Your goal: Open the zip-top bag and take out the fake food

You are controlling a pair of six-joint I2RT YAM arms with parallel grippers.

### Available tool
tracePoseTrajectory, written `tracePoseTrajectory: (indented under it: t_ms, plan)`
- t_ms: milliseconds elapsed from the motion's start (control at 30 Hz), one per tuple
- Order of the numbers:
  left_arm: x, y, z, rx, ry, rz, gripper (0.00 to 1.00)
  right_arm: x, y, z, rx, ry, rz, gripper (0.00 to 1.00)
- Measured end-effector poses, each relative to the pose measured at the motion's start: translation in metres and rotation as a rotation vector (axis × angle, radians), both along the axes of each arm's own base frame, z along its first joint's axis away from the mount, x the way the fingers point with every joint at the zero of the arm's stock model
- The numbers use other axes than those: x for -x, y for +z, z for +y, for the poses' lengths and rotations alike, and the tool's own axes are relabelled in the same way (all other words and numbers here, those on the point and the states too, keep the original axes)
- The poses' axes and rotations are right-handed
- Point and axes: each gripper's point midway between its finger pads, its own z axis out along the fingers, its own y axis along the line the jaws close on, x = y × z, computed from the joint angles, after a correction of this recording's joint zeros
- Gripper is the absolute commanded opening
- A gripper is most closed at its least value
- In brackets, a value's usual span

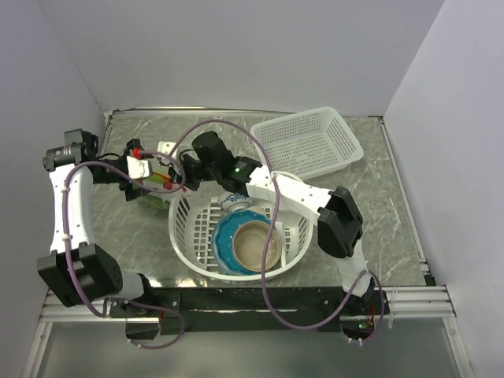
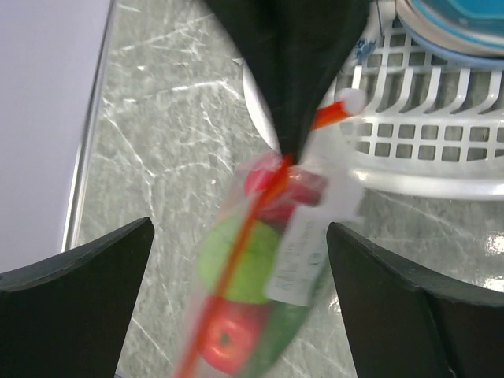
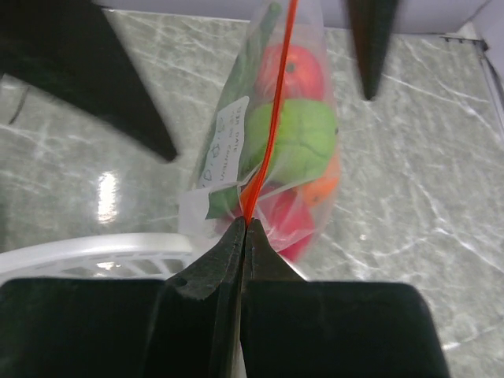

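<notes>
We are pinching the zip-top bag (image 2: 256, 276) with our right gripper (image 3: 244, 224) — its jaws are pressing together on the thin red-orange zip strip (image 3: 272, 134) at one end of the bag's top edge. Through the clear plastic we are seeing the fake food (image 3: 303, 142): a green piece in the middle, red ones either side, an orange one behind. A white label (image 3: 224, 142) is sitting on one face. Our left gripper (image 2: 238, 228) is hovering with its jaws spread wide, one finger on each side of the bag, neither touching it. The bag is sitting over the left side of the marbled table (image 1: 386, 197), just beside the round white basket (image 1: 183, 228); we cannot tell whether its underside is resting on the table. In the basket a tan bowl (image 1: 256, 246) is lying inside a teal bowl (image 1: 223, 244). The white mesh tray (image 1: 307, 142) is lying well apart — at the right rear.
</notes>
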Motion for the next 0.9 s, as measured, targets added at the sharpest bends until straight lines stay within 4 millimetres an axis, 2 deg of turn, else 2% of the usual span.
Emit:
tracePoseTrajectory:
  t_ms: [100,200,233,267,333,500,567,600,700,733,800,833,867,900]
  plan:
    - [-0.004,-0.008,0.003,-0.01,-0.003,0.019,0.95,0.018,-0.003,0.001,0.005,0.024,0.007,0.0]
    - [-0.005,-0.013,0.004,-0.019,-0.007,0.028,0.75,0.03,-0.003,0.003,0.003,0.037,0.008,0.0]
    - [-0.005,-0.014,0.004,-0.023,-0.011,0.028,0.59,0.032,-0.003,0.004,-0.001,0.035,0.012,0.0]
    - [-0.005,-0.015,0.004,-0.026,-0.012,0.035,0.52,0.032,-0.002,0.005,-0.006,0.032,0.012,0.0]
    - [-0.003,-0.019,0.003,-0.047,-0.017,0.051,0.4,0.027,0.0,0.006,-0.022,0.011,0.006,0.0]
    - [0.005,-0.032,0.002,-0.094,-0.02,0.09,0.33,0.013,0.01,0.006,-0.065,-0.056,-0.015,0.0]
    - [0.009,-0.036,0.001,-0.108,-0.022,0.096,0.25,0.01,0.015,0.008,-0.076,-0.075,-0.024,0.0]
    - [0.01,-0.036,0.002,-0.114,-0.02,0.091,0.16,0.007,0.015,0.008,-0.078,-0.088,-0.025,0.0]
    - [0.011,-0.033,0.004,-0.137,-0.015,0.076,0.01,0.0,0.022,0.013,-0.094,-0.115,-0.032,0.0]
    - [0.012,-0.032,0.003,-0.135,-0.012,0.078,0.01,-0.002,0.025,0.015,-0.101,-0.118,-0.035,0.0]
    - [0.011,-0.031,0.004,-0.129,0.001,0.088,0.01,-0.004,0.027,0.017,-0.11,-0.13,-0.027,0.36]
    - [0.009,-0.03,0.005,-0.129,0.009,0.096,0.01,-0.005,0.028,0.018,-0.117,-0.138,-0.023,0.65]
    - [0.007,-0.029,0.007,-0.131,0.019,0.107,0.01,-0.009,0.032,0.019,-0.135,-0.153,-0.033,0.84]
    - [0.004,-0.026,0.008,-0.128,0.025,0.11,0.01,-0.012,0.034,0.018,-0.145,-0.172,-0.029,0.91]
